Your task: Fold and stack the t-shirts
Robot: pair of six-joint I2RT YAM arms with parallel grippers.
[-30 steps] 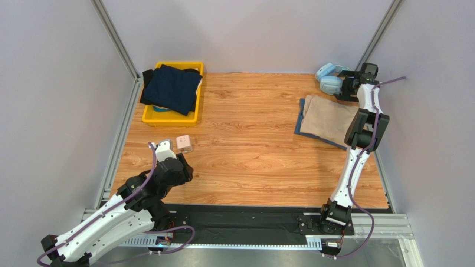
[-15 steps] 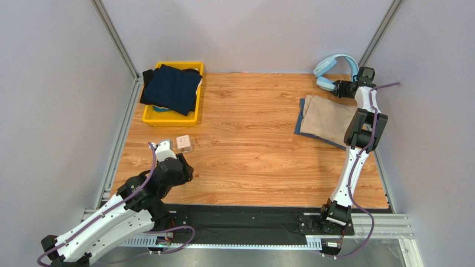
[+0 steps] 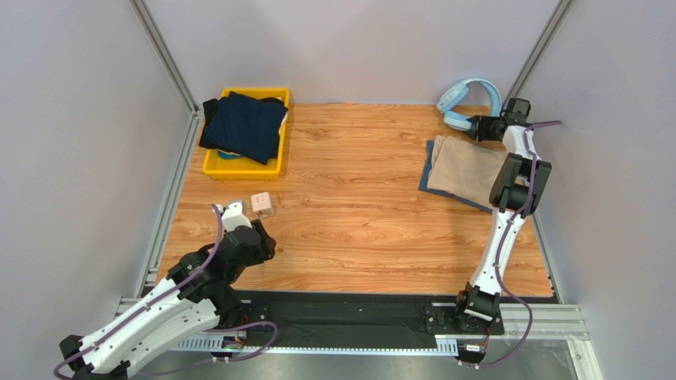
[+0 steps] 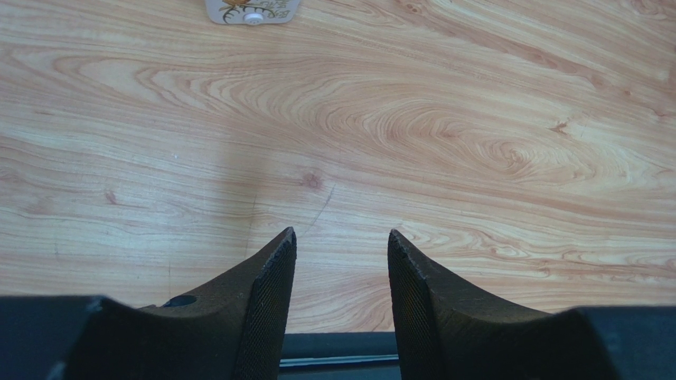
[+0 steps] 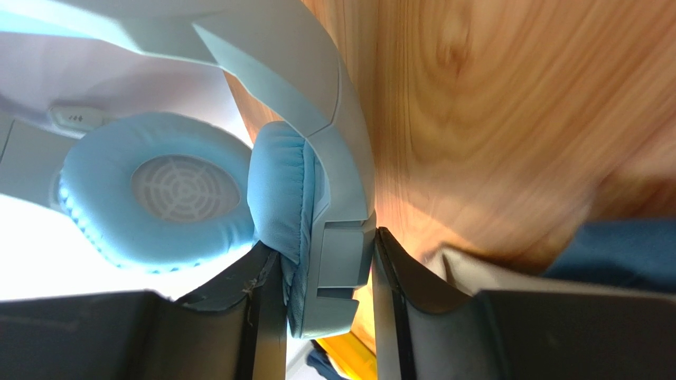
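A folded tan t-shirt [image 3: 470,169] lies at the table's right side on top of a dark blue one [image 3: 427,176] whose edge shows at its left. A dark navy t-shirt [image 3: 246,124] is piled over black cloth [image 3: 209,133] in the yellow bin. My right gripper [image 3: 481,125] is at the far right corner, shut on one earcup [image 5: 329,241] of the light blue headphones [image 3: 468,100]. My left gripper [image 4: 341,241] hovers open over bare wood near the front left, nothing between its fingers.
The yellow bin [image 3: 238,166] stands at the back left. A small white box [image 3: 263,204] sits on the wood just beyond the left gripper. Grey walls and metal posts close in the table on three sides.
The right gripper closed on the headphones' earcup; they swung up and open toward the back wall. The left arm has stayed put.
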